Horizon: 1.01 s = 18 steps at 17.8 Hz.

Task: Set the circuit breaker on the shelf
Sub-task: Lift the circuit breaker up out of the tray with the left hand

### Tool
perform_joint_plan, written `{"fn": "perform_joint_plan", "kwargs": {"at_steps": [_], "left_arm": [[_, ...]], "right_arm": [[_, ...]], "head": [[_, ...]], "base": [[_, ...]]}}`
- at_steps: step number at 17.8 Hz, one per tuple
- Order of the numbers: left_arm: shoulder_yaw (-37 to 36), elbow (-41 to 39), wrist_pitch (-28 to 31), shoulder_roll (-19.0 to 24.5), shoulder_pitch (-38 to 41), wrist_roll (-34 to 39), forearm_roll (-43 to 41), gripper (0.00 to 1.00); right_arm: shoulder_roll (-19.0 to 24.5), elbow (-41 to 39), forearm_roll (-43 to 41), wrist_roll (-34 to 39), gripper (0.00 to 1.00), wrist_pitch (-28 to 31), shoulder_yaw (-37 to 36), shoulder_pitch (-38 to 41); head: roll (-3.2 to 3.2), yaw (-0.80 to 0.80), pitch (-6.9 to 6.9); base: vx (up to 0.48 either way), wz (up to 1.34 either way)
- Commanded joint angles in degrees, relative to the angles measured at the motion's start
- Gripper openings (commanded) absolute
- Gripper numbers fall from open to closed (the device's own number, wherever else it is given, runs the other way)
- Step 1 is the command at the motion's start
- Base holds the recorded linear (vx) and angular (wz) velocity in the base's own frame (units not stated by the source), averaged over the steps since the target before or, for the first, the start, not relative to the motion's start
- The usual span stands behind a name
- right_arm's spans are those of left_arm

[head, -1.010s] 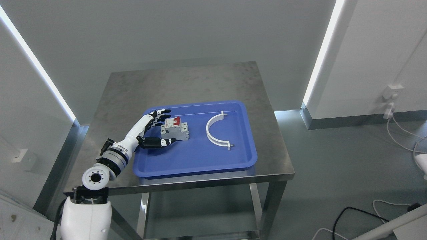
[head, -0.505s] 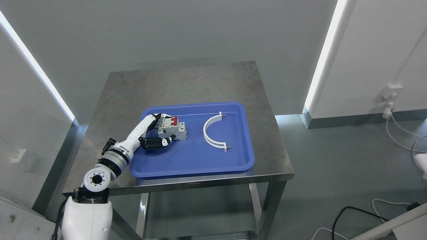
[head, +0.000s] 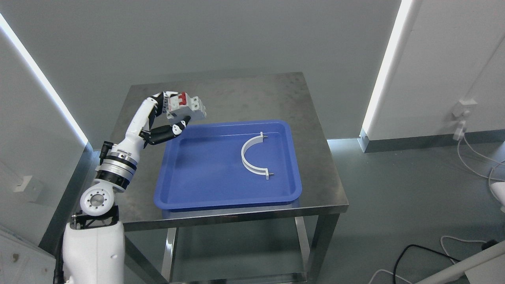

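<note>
My left hand (head: 173, 114) is raised above the far left corner of the blue tray (head: 221, 197) and is shut on the circuit breaker (head: 187, 108). The breaker is a grey-white block with red switches on top, held tilted in the air over the steel table (head: 236, 90). My thumb (head: 167, 132) presses from below and the other fingers wrap the far side. The left arm comes up from the lower left. No right arm shows. No shelf is visible.
A white half-ring clamp (head: 254, 156) lies in the right half of the tray. The table's near edge runs just below the tray. Cables (head: 446, 252) lie on the floor at the lower right, and a wall socket (head: 463, 108) sits at the right.
The left hand closed on the breaker in the tray and has lifted it up and to the back left, clear of the tray. The camera did not shift.
</note>
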Motion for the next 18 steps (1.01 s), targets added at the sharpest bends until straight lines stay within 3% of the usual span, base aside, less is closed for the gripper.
{"fn": "perform_joint_plan", "kwargs": {"at_steps": [1, 8, 18], "left_arm": [[5.7, -7.1, -4.7, 0.0, 4.4, 10.3, 11.0, 0.12], [4.1, -11.7, -14.6, 0.0, 15.4, 10.3, 11.2, 0.12], [4.5, -15.1, -15.7, 0.0, 15.5, 8.2, 11.2, 0.13]], "right_arm": [[-1.0, 0.0, 0.0, 0.0, 1.0, 0.0, 0.0, 0.0], [-1.0, 0.0, 0.0, 0.0, 1.0, 0.0, 0.0, 0.0], [-1.0, 0.0, 0.0, 0.0, 1.0, 0.0, 0.0, 0.1]], "head": [[0.0, 0.0, 0.0], [0.0, 0.0, 0.0], [0.0, 0.0, 0.0]], "base": [[0.0, 0.0], [0.0, 0.0], [0.01, -0.01]]}}
